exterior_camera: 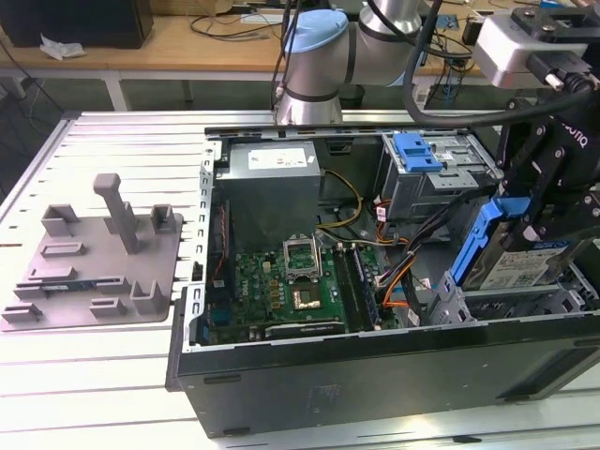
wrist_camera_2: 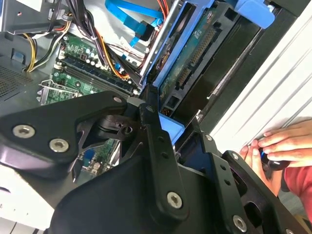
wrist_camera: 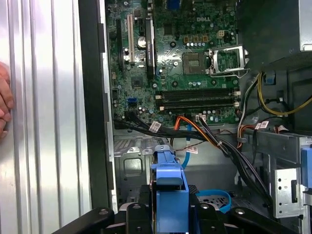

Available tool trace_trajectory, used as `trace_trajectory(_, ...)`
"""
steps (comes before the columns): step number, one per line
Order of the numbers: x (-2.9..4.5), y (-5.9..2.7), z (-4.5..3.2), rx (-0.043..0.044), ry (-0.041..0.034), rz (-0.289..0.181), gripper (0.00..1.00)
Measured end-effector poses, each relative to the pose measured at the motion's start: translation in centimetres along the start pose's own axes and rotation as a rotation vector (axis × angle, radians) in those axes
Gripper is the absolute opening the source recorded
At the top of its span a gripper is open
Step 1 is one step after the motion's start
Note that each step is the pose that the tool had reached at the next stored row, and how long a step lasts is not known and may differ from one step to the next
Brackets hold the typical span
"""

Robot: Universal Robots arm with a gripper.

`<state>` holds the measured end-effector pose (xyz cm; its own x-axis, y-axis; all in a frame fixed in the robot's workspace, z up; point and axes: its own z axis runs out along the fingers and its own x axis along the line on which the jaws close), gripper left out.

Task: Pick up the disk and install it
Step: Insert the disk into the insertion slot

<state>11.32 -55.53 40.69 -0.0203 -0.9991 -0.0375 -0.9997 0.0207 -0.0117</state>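
**Item:** the disk (exterior_camera: 512, 259). Flat silver metal drive with a white-and-blue label, framed by a blue plastic carrier.

**Location:** tilted above the drive bay, at the exterior view's right end of the open computer case (exterior_camera: 375, 366).

**Handling (my estimate):** rigid, dense for its size, smooth-faced, sensitive to knocks. Best gripped across the carrier's edges, not on the label face.

**Pincer:** my pincer (exterior_camera: 547, 230) is closed on the disk, one finger on each side of the carrier.

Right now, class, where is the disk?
At the exterior view's right, the disk hangs tilted in the gripper, over the drive cage end of the open computer case.
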Motion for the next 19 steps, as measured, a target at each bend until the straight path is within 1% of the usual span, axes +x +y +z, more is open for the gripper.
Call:
trace_trajectory(15,0.02,0.0,0.31,-0.0001,0.0,0.0,0.37)
trace_trajectory(16,0.02,0.0,0.31,0.0001,0.0,0.0,0.38)
trace_trajectory(17,0.01,0.0,0.31,0.0,0.0,0.0,0.45)
trace_trajectory(19,0.01,0.0,0.32,0.0,-0.0001,0.0,0.45)
